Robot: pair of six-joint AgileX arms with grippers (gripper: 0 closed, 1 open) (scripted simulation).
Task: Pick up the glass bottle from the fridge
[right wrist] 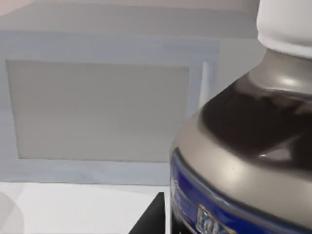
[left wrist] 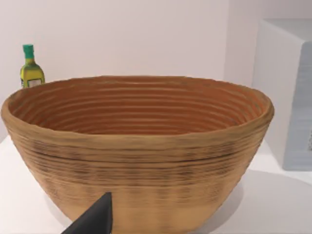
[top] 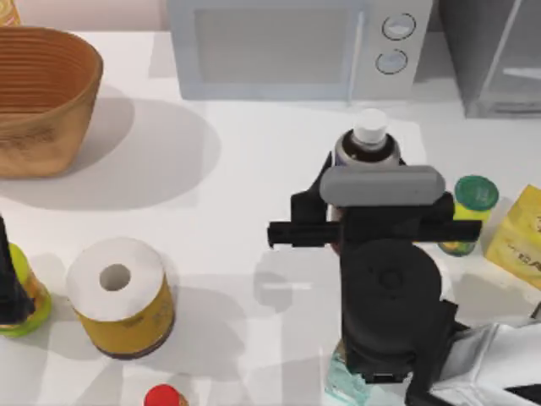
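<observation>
The small round glass bottle (top: 369,139) with a white cap, pale grey shoulders and a dark band stands upright on the white table (top: 245,194), in front of the white microwave (top: 296,46) with two round knobs and to the left of the large plain grey fridge (top: 494,55) at the table's far right corner. The right gripper (top: 372,207) is directly at the bottle, its grey wrist block and black cross-bar covering the bottle's lower body from above; whether its fingers are closed on the glass or merely standing beside it cannot be told. In the right wrist view the bottle (right wrist: 243,146) looms very close, showing a blue label band, with one dark fingertip (right wrist: 151,219) just beside it. Just right of the gripper stands a green-capped yellow can (top: 469,207). The left gripper (top: 10,288) is parked at the table's left edge, facing a woven tan basket (left wrist: 136,146). A yellow can with a white top (top: 122,296) and a red-capped bottle (top: 163,396) stand near the front.
</observation>
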